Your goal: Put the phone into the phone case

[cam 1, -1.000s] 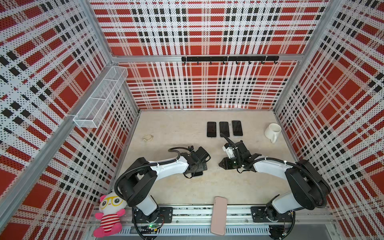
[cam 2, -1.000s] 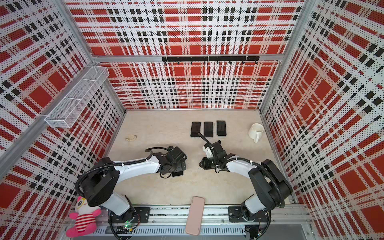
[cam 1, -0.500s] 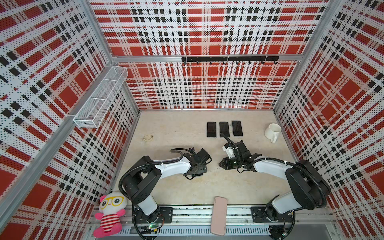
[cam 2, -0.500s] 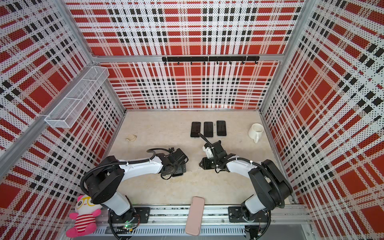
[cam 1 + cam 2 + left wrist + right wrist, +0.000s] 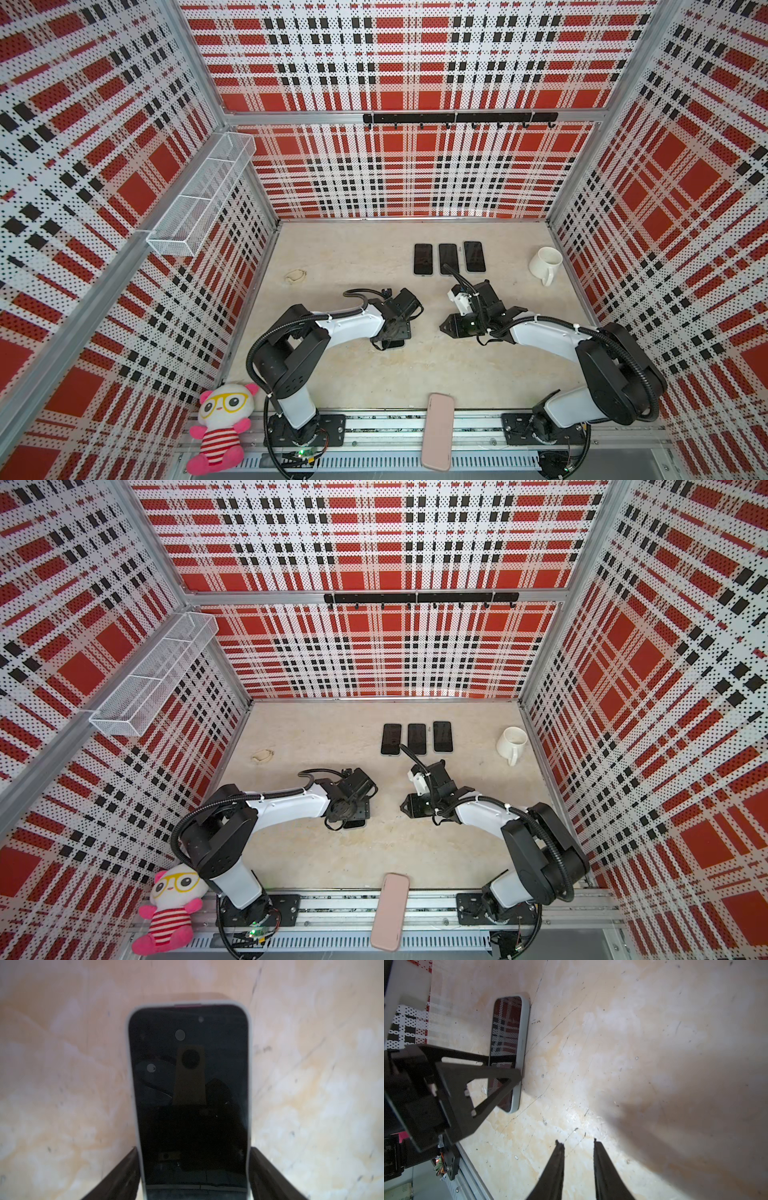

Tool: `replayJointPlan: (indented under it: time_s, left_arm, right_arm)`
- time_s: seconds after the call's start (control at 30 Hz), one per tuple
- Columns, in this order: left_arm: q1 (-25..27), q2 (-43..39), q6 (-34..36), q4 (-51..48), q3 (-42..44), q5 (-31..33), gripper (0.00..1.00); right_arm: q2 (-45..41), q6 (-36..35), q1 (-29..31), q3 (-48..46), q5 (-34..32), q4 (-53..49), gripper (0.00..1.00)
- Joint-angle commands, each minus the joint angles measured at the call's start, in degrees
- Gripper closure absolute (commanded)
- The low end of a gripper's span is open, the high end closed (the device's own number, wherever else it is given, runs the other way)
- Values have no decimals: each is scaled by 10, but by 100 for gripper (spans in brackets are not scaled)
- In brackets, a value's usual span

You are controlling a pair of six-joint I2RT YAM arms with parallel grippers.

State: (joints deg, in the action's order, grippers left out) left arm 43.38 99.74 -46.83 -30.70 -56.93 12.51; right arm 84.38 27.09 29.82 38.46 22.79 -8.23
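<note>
Left wrist cam gets the phone (image 5: 189,1095) dead centre, while the top views barely show it.

Left wrist: the phone lies flat on the bench (image 5: 62,1084), dark screen up, between the left jaws. One of the fingers (image 5: 122,1172) sits hard against each long side, so it looks gripped. Both top views only show a dark corner poking out from under the left jaws, mid-bench. Right wrist adds the side-on look: a pale case (image 5: 522,1039) wraps round the phone, and the glass reflects plaid. The right jaws hang over bare bench, off to the phone's side and apart from it, fingers (image 5: 555,1167) a narrow gap apart with nothing between them.
</note>
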Motion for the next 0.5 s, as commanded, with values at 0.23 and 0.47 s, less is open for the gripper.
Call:
replayJointPlan:
  time_s: [0.23,0.47]
  left_arm:
    - [-119,167,227,46,-226,-1,31]
    - [-153,332,277,26,-447,-54,33]
  right_arm:
    - [-53,-11,-5,-2,-29,-45,72]
    - [-101,-11,-10,-25,-51,-75,71]
